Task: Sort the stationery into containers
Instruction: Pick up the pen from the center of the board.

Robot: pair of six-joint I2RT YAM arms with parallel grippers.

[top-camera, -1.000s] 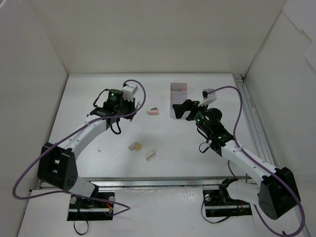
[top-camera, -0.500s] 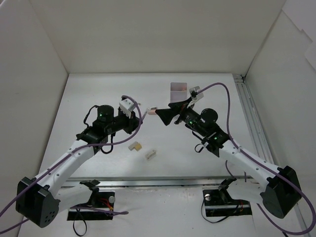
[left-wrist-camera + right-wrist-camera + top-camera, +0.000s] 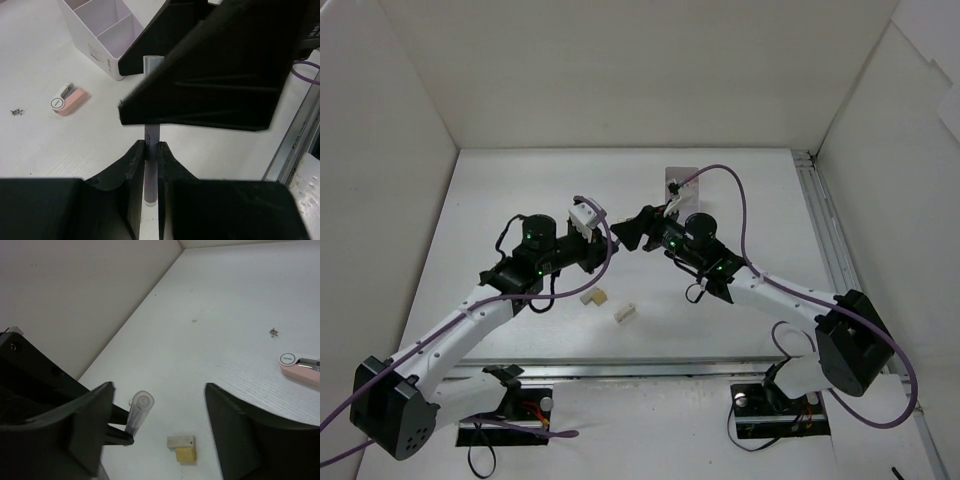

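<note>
My left gripper (image 3: 151, 145) is shut on a thin pale pen-like stick (image 3: 151, 132) and holds it above the table. In the top view the left gripper (image 3: 607, 239) meets my right gripper (image 3: 629, 232) mid-table. My right gripper (image 3: 160, 435) is open, with its jaws on either side of the stick's capped end (image 3: 138, 412). It does not touch the stick. The white divided box (image 3: 100, 30) stands behind, partly hidden by the right arm in the top view (image 3: 680, 176). A pale pink eraser-like block (image 3: 70, 101) lies near the box.
A tan L-shaped block (image 3: 593, 296) and a cream block (image 3: 625, 313) lie on the table in front of the grippers. The L-shaped block also shows in the right wrist view (image 3: 182, 448). White walls enclose the table on three sides.
The left gripper has swung right and nearer with the stick. The right gripper has moved left from the box until its open jaws flank the stick's end.
</note>
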